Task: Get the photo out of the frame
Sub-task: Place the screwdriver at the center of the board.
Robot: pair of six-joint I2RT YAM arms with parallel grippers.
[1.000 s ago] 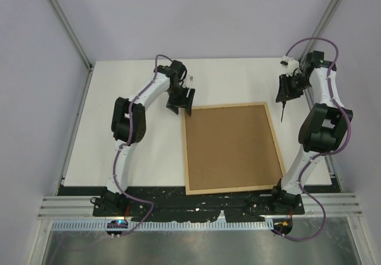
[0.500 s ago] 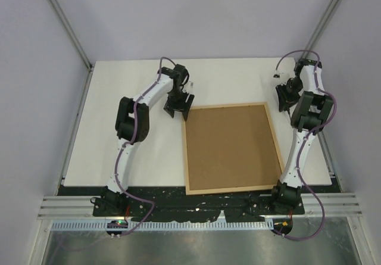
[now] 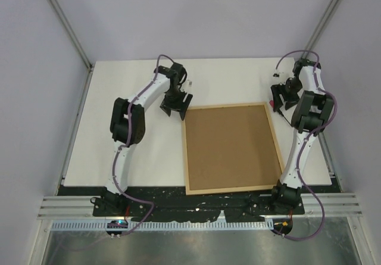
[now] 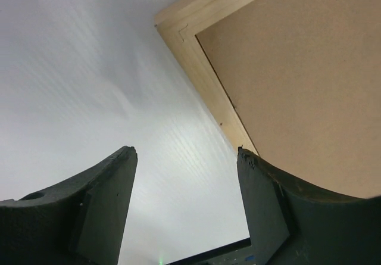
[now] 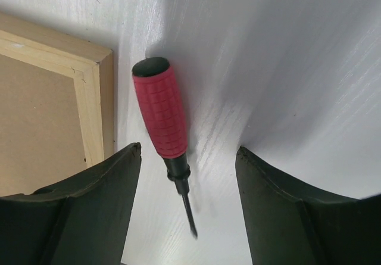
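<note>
Frame [image 3: 232, 147] lay back-up on table [image 3: 137, 146], photo hidden | left gripper [image 4: 184, 158] spread at far-left corner | right gripper [image 5: 186, 155] spread over screwdriver [image 5: 159, 115] | risk: round handle could roll aside under opening jaws.

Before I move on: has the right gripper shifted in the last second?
Yes. In the top view the right gripper has come down to the table, beside the far right corner of the frame, which has stayed put.
</note>
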